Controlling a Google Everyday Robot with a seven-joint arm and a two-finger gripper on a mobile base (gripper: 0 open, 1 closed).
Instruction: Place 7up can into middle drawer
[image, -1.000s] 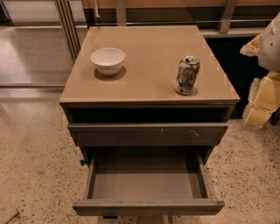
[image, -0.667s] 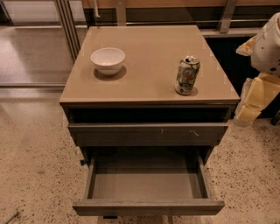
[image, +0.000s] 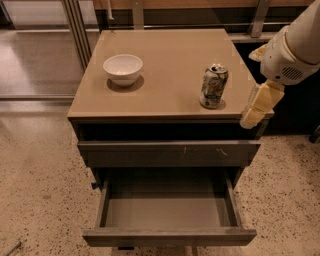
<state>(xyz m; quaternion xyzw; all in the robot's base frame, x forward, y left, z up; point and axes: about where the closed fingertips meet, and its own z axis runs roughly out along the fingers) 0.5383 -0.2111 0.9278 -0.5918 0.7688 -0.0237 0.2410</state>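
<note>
The 7up can (image: 214, 86) stands upright on the right side of the cabinet top (image: 170, 55), white and green with a silver top. The middle drawer (image: 169, 209) is pulled out below, with a bare grey floor and nothing in it. My gripper (image: 257, 104) hangs from the white arm (image: 295, 47) at the cabinet's right edge, just right of the can and apart from it. It holds nothing that I can see.
A white bowl (image: 123, 68) sits on the left of the cabinet top. A closed drawer front with pale scratches (image: 170, 152) lies above the open drawer. Metal rails (image: 75, 25) stand at the back left. Speckled floor surrounds the cabinet.
The arm has moved left and further into view, bringing my gripper closer to the can. The can, bowl and drawer have not moved.
</note>
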